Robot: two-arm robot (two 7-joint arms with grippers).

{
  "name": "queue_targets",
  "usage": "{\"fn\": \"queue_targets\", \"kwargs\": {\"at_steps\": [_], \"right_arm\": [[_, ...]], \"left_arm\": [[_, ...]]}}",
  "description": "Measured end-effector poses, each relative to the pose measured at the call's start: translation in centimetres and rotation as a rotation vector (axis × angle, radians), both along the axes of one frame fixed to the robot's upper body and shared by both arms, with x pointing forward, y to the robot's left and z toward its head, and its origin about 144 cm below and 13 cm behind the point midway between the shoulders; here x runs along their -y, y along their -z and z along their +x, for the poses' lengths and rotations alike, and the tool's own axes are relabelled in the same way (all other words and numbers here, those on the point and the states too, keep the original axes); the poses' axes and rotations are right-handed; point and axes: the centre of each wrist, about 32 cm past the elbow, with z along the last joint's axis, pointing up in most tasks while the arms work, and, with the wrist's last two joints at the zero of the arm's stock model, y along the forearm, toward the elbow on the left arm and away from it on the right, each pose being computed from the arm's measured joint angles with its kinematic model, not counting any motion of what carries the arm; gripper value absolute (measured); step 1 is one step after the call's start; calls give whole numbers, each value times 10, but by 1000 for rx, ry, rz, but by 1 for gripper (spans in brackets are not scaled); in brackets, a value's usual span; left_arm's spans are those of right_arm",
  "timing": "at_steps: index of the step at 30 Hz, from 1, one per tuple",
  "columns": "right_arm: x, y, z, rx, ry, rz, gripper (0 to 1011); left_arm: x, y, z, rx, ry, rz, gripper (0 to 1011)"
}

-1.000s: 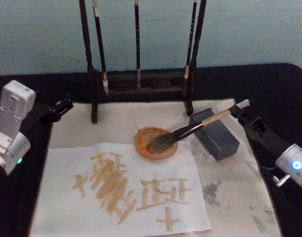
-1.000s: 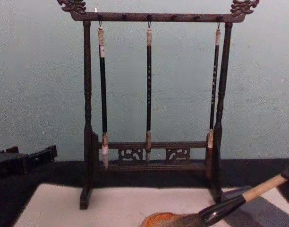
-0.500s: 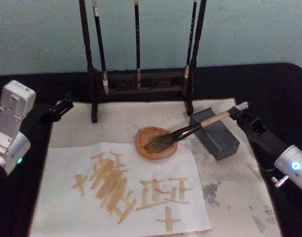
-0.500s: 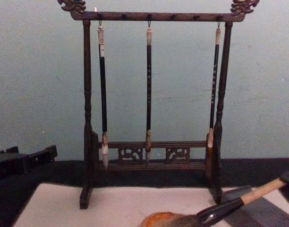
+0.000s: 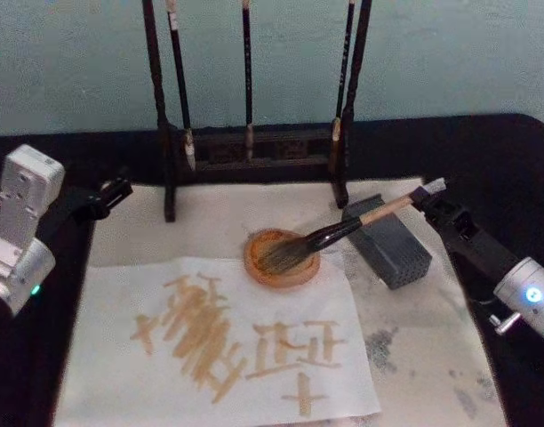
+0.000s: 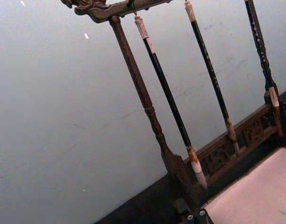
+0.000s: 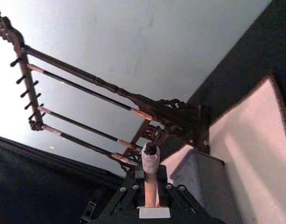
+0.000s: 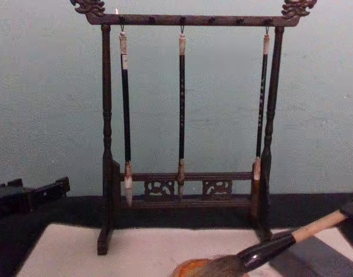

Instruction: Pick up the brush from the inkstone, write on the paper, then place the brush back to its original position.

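The brush lies slanted, its bushy bristles resting in the round orange-brown inkstone and its tan handle passing over the grey block. My right gripper is shut on the handle's far end. In the right wrist view the handle and pale end cap of the brush sit between the fingers of the right gripper. In the chest view the brush slopes down onto the inkstone. The paper, carrying tan strokes, lies in front of the inkstone. My left gripper is parked at the far left.
A dark wooden brush stand with three slim hanging brushes stands behind the inkstone. An off-white stained mat lies under the paper and block. Black table surface surrounds it.
The brush has hardly moved, and its bristles still rest in the inkstone. The right gripper has hardly moved either. The left arm has not moved.
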Motion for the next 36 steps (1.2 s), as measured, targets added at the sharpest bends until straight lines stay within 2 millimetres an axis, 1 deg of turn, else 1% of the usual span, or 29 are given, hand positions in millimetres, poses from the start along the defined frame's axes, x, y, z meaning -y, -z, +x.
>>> {"fn": "queue_targets", "kwargs": {"at_steps": [16,36], "right_arm": [[0,1,0,-2,9,-11,156],[0,11,4,-47,19,5,156]], "left_arm": [[0,0,0,0,0,0,1002],[0,0,0,0,0,0,1002]]}}
